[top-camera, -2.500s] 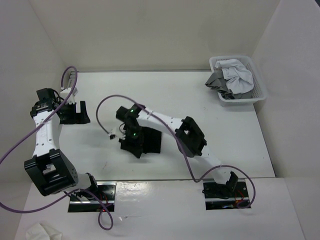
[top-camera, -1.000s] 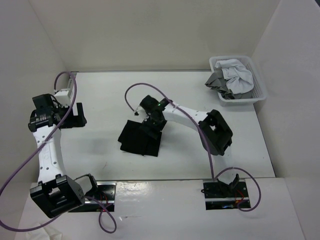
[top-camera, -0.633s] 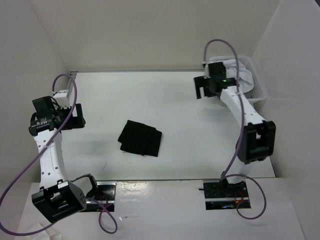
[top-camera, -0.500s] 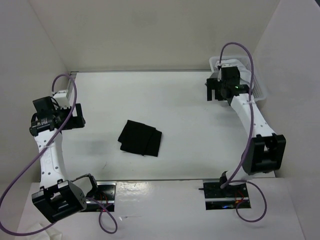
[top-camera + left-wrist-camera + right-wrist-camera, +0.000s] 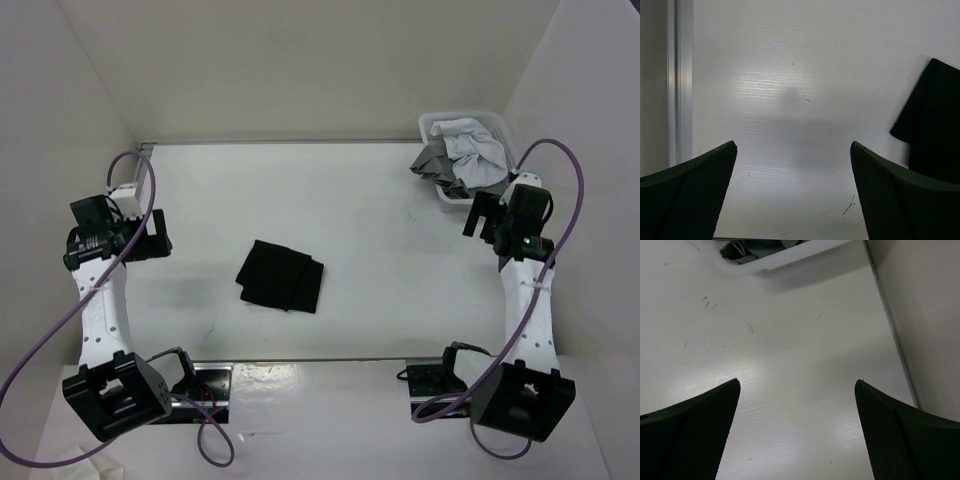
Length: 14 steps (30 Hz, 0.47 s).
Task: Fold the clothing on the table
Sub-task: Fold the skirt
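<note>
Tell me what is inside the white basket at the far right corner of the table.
A crumpled white garment and a grey garment that spills over the basket rim. Whatever lies beneath them is covered and cannot be seen.

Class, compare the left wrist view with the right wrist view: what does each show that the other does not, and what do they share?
Only the left wrist view shows the black clothing, at its right edge. Only the right wrist view shows the white basket, its corner at the top. Both show the white table and their own dark jaws, open and holding nothing.
</note>
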Motion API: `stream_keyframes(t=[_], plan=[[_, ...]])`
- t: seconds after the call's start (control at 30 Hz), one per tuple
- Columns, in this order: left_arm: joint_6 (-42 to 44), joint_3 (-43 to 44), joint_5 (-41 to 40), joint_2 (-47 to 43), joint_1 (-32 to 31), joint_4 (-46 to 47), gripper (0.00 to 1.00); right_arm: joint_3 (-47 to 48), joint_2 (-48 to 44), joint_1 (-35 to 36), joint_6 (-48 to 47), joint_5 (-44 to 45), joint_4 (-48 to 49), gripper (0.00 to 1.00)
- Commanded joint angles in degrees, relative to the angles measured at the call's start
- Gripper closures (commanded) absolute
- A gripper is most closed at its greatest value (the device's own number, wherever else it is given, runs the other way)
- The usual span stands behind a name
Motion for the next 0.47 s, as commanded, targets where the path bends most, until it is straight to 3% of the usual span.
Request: stream_keyframes(t=[0.0,0.43], plan=[[-1.47,-0.32,1.48,-0.01,0.41,1.91,0.0,-1.34,-3.44,-2.82,-0.63,-4.59,3.01,0.01],[-0.41,-1.38,3.33,-0.63,0.41,1.91,0.0,-1.87,-1.96,-6.78,-2.39,-9.78,3.0,0.01]])
